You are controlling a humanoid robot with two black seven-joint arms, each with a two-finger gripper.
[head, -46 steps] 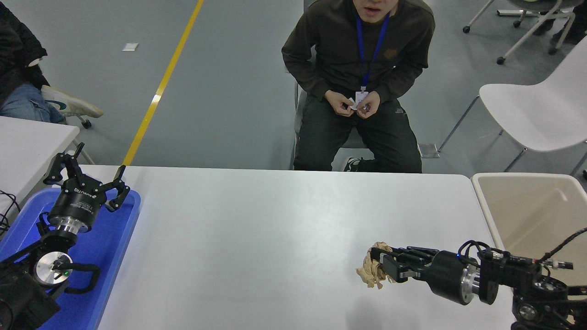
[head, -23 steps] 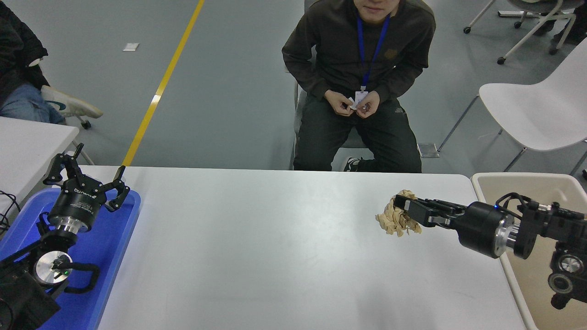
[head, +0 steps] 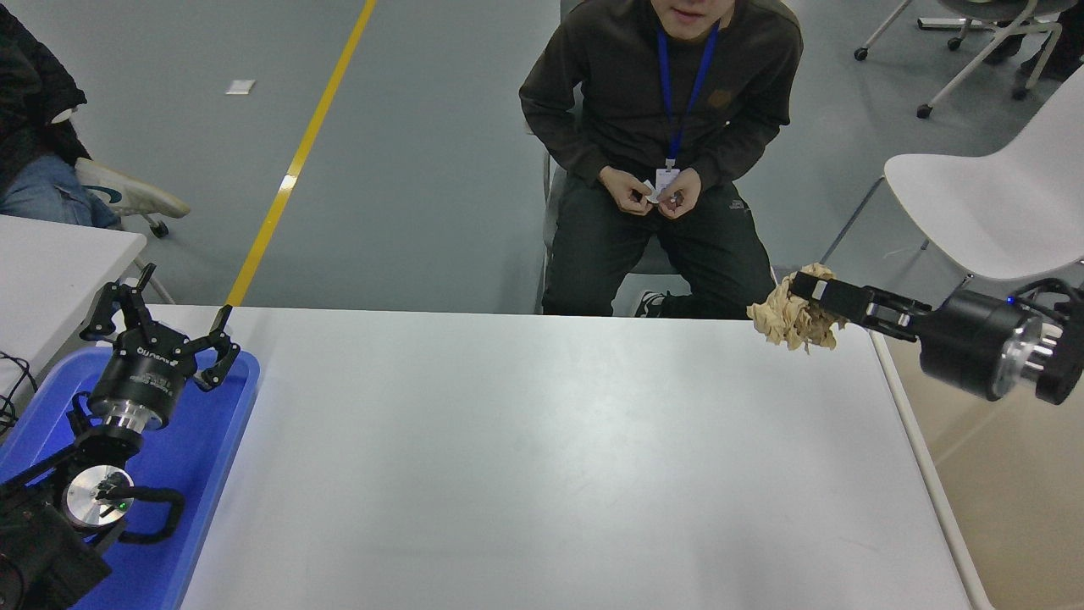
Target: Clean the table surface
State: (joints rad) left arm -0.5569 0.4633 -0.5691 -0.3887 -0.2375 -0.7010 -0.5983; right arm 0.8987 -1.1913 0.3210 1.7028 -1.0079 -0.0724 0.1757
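Now, as seen from the head view:
Blue tray (head: 212,449): sits on the left end of the white surface (head: 542,457); nothing loose shows in it, only my left arm above it.
Beige bin (head: 1016,474): stands just beside the surface's right edge; the part I can see holds nothing.
Left tool (head: 161,326): parked over the blue tray, fingers spread wide, gripping nothing.
Right tool (head: 804,296): reaches in from the right edge, fingers closed tight on a crumpled tan paper wad (head: 789,318).
Paper wad: lifted, over the far right corner of the surface, near the bin's side.
Surface: fills the middle of the view, wide and white.
Person (head: 660,152): seated at the far side, hands together at a badge.
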